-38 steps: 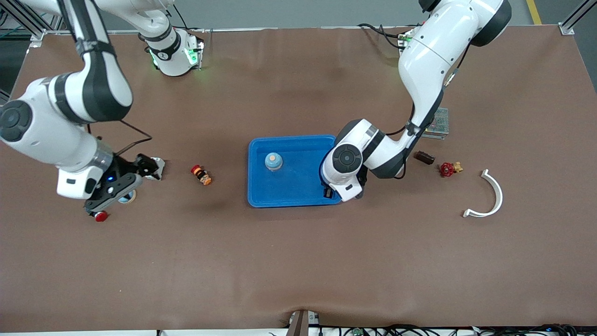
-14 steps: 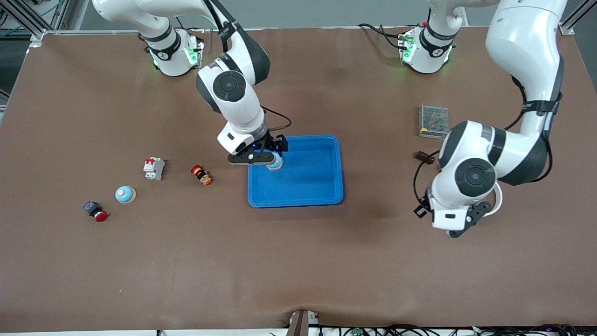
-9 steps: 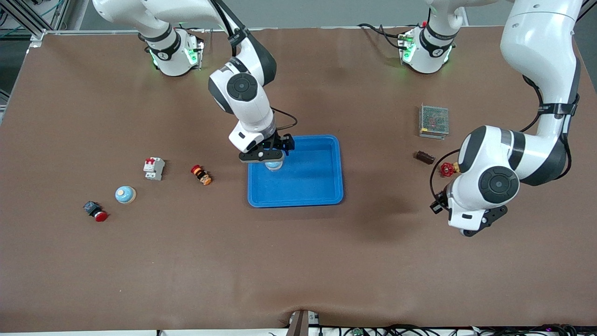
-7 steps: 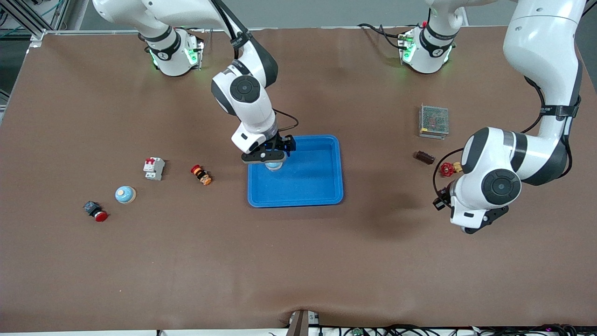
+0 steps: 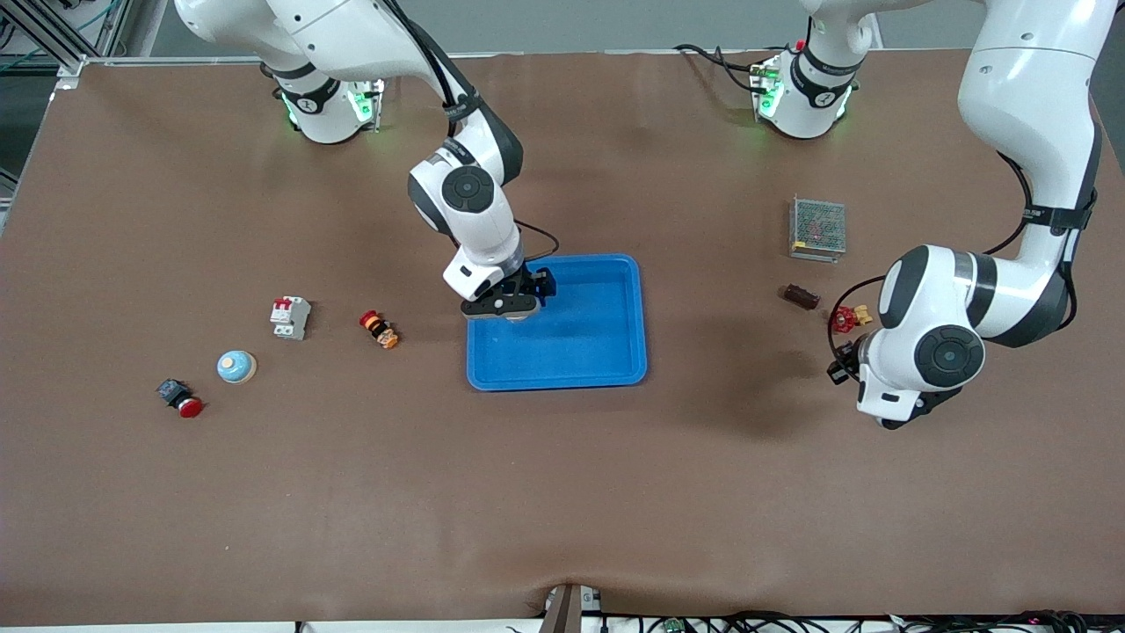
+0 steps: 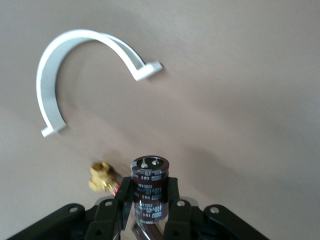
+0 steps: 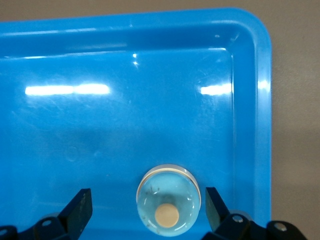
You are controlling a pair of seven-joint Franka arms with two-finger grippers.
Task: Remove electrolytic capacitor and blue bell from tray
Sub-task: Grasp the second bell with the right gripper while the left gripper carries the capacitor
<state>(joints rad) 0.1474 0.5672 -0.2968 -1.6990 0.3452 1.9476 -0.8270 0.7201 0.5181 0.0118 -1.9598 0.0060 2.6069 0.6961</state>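
Left wrist view: left gripper [image 6: 148, 210] pinches dark brown cylindrical capacitor [image 6: 148, 189], long axis along the fingers, above white curved plastic clip [image 6: 50, 80] and brass valve [image 6: 101, 177]. Right gripper [image 7: 147, 210], fingers spread, straddles upright pale blue round bell [image 7: 168, 206] in blue plastic tray [image 7: 150, 90].

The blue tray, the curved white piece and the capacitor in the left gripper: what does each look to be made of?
Blue tray: probably glossy moulded plastic; it throws sharp light reflections and has rounded corners.
Curved white piece: likely matte plastic; a thin, even, uniformly white strip with little shine.
Capacitor: apparently a metal can in a dark brown printed sleeve; its top is dark with two small silvery terminals. The left gripper is shut on it.
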